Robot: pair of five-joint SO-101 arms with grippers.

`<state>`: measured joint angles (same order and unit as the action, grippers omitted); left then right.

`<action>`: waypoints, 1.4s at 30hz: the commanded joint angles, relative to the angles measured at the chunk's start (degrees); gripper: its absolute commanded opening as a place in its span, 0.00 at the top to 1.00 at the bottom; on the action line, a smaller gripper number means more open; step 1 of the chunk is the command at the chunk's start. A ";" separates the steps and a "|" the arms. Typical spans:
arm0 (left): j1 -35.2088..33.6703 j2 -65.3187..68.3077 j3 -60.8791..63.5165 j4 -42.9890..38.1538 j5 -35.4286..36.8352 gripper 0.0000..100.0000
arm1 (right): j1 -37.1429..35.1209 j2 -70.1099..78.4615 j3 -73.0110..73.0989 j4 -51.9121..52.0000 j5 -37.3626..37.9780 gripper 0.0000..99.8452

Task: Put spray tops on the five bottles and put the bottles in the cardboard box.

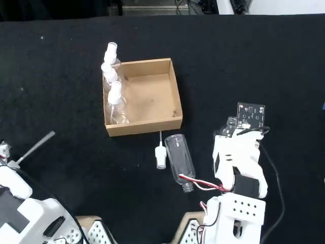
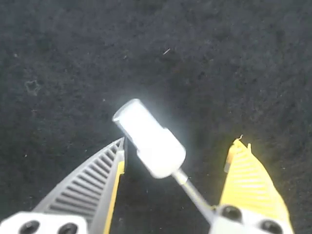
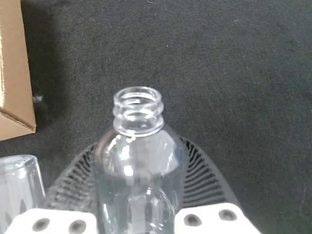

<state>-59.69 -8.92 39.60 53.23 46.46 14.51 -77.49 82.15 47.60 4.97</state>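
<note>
Even light falls from above in the high view; the black desk (image 1: 61,66) soaks it up and carries barely a shadow, with a bright patch beyond its edge at 1 o'clock. In the left wrist view the spray top (image 2: 151,144) glares white, haloed. In the right wrist view highlights glint on the bottle (image 3: 136,165), and the cardboard box (image 3: 12,63) shades the desk beside it.

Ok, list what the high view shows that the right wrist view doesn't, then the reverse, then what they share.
High view, not right wrist view: three capped bottles along one wall in the cardboard box, and a loose spray top on the table beside the lying bottle.

Right wrist view, not high view: the ribs on the right gripper's fingers, either side of the held bottle.

Shared: the held bottle's uncapped neck, the lying bottle, a box corner, the black table.
</note>
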 commanded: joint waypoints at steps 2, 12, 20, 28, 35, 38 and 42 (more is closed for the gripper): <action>0.31 -0.26 0.04 -0.62 0.53 0.69 | 0.62 -1.80 -1.19 -1.32 -0.35 0.99; 0.66 -0.35 2.33 0.09 -3.25 0.70 | 0.62 -1.80 -1.19 -1.32 -0.35 0.99; 0.75 -0.44 1.89 -2.81 -3.34 0.96 | 0.62 -1.80 -1.19 -1.32 -0.35 0.99; 0.66 -0.88 -4.00 4.57 -25.93 0.96 | 0.62 -1.80 -1.19 -1.32 -0.35 0.99; 0.75 -0.18 -9.45 6.68 -50.64 0.87 | 0.62 -1.80 -1.19 -1.32 -0.26 0.99; 0.75 -0.18 -9.36 6.77 -53.63 0.73 | 0.62 -1.80 -1.19 -1.32 -0.26 0.99; 0.40 -0.26 -8.92 6.86 -54.15 0.65 | 0.62 -1.80 -1.19 -1.32 -0.26 0.99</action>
<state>-59.25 -8.84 33.54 59.74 -6.46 14.51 -77.49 82.15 47.60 4.97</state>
